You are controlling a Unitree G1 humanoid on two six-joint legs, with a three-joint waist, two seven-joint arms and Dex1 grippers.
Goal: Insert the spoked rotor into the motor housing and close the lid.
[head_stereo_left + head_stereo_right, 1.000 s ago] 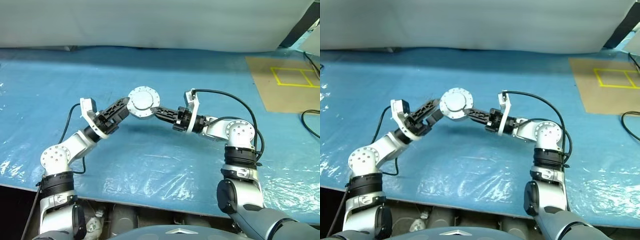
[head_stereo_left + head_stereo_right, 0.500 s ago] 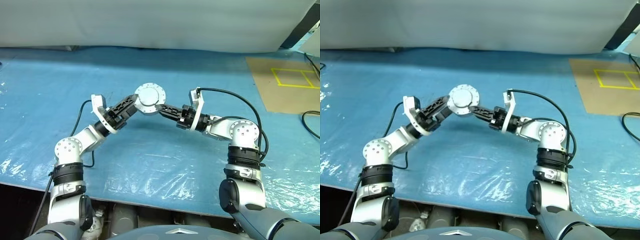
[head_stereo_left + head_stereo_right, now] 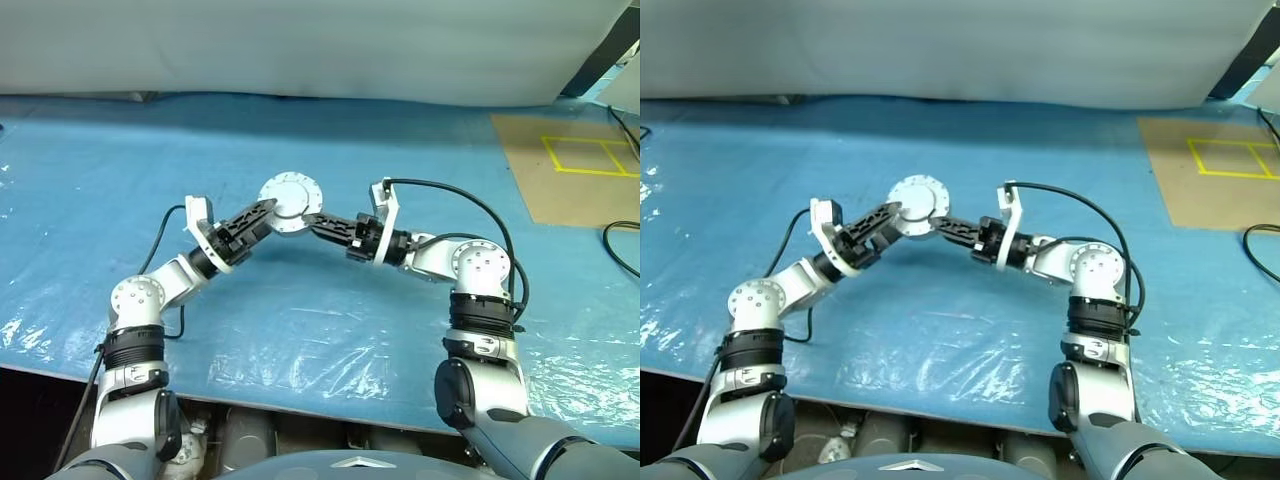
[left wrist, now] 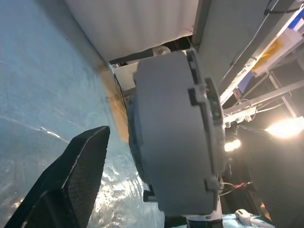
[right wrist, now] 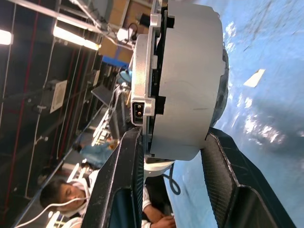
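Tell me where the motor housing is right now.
In the left eye view the housing is held above the blue table, near the middle, clamped in the right gripper, with the open left gripper at its left edge.

The short round silver metal motor housing (image 3: 288, 204) is closed, hiding its inside. In the left wrist view only one black finger (image 4: 71, 180) shows, cut off.

surface: table (image 3: 80, 180) | cover: blue plastic sheet (image 3: 300, 330) | on it: brown board (image 3: 575, 165), yellow-taped
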